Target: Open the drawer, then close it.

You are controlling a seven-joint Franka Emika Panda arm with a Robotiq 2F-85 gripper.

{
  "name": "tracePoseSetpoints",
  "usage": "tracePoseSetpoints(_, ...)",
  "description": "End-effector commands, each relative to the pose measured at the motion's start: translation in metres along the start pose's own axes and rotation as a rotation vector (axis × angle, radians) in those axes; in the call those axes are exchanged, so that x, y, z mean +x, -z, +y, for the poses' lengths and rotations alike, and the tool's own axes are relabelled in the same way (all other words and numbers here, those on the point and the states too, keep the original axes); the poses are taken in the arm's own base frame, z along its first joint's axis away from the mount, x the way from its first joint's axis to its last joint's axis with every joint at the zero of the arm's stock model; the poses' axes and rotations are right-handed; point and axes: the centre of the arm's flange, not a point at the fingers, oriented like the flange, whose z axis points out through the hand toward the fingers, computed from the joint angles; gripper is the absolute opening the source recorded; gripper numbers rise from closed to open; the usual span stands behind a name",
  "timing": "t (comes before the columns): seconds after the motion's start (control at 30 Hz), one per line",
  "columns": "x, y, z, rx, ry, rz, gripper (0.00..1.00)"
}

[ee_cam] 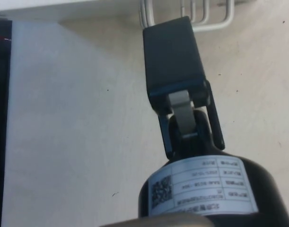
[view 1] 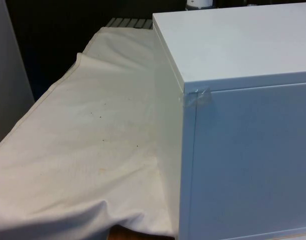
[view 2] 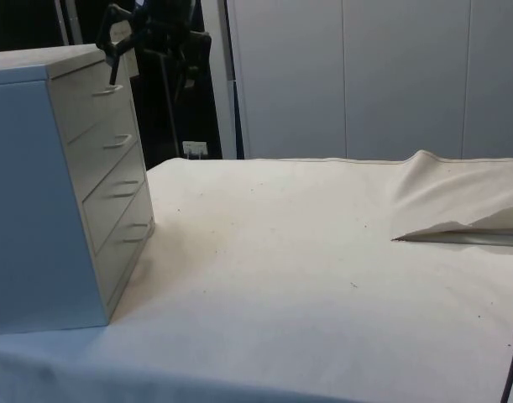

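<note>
Side view, white chest (view 2: 63,185), four drawers shut, fingers (view 2: 113,52) at top drawer handle (view 2: 107,89), spread wide.

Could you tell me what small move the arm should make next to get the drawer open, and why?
Probably closing the open fingers on the top drawer's handle. In the side view the end effector sits at the top drawer's handle, and all four drawer fronts look flush, so nothing seems opened yet. Confirm the grip before pulling.

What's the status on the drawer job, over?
Gripper at the top drawer's handle, by the chest of drawers. All four drawers look closed. White cloth in front bare, nothing in the way.
</note>
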Motion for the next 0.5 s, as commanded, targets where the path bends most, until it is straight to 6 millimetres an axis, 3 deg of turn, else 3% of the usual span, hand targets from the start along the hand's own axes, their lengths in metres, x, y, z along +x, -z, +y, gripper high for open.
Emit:
tracePoseSetpoints(0.0, 0.0009, -0.0004, -0.0017, 0.013, -0.021, -0.001, 1.0)
tracePoseSetpoints(0.47, 0.004, -0.0062, -0.0039, 0.027, -0.1, -0.004, 1.0)
